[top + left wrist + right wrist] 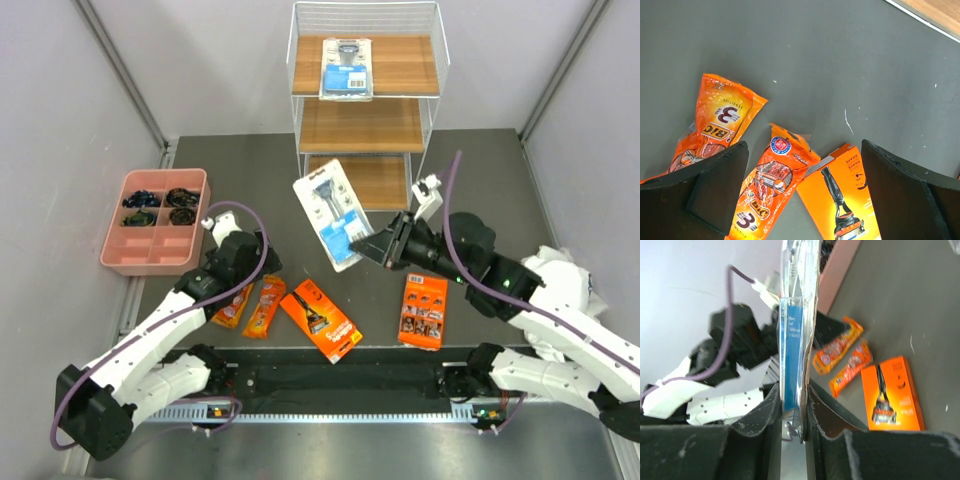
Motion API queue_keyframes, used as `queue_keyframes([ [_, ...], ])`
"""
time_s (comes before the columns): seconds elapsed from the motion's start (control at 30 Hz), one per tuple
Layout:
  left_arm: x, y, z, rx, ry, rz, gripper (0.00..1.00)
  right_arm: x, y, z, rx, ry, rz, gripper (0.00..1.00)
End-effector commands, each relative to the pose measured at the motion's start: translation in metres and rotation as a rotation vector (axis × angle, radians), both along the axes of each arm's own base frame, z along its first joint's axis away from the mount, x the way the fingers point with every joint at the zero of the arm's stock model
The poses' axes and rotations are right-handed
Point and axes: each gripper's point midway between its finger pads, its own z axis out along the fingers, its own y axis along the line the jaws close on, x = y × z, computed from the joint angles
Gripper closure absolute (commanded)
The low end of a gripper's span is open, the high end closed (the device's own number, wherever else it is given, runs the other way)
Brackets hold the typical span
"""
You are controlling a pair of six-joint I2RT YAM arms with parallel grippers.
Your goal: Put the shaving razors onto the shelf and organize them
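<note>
Right pincer (pixel 792 400) clamps the blister card (pixel 330 212), its gripped edge hidden; left pincer (pixel 805 150) gapes wide.

BIC 3, printed on orange pouches (pixel 722 122)

Six razor packs (pixel 320 320), one shelf (pixel 362 126), one tray (pixel 172 246)

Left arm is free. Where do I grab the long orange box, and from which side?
I'd come from straight above: the long orange box lies flat, diagonal on the table. Turn the open left gripper so it spans the narrow width, closing on the long edges at mid-length, clear of the orange pouch by its far end.
</note>
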Motion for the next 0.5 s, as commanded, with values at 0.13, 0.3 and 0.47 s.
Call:
queue_keyframes([
  [0.13, -0.001, 0.002, -0.003, -0.002, 0.002, 0.009, 0.01, 0.020, 0.032, 0.097, 0.003, -0.231, 0.070, 1.00],
  [0.3, 0.000, 0.002, -0.002, 0.008, -0.002, 0.001, 0.01, 0.028, 0.042, 0.139, 0.031, -0.300, 0.095, 1.00],
  [0.47, 0.000, -0.001, -0.002, 0.004, 0.001, -0.014, 0.01, 0.050, 0.043, 0.166, 0.060, -0.328, 0.082, 1.00],
])
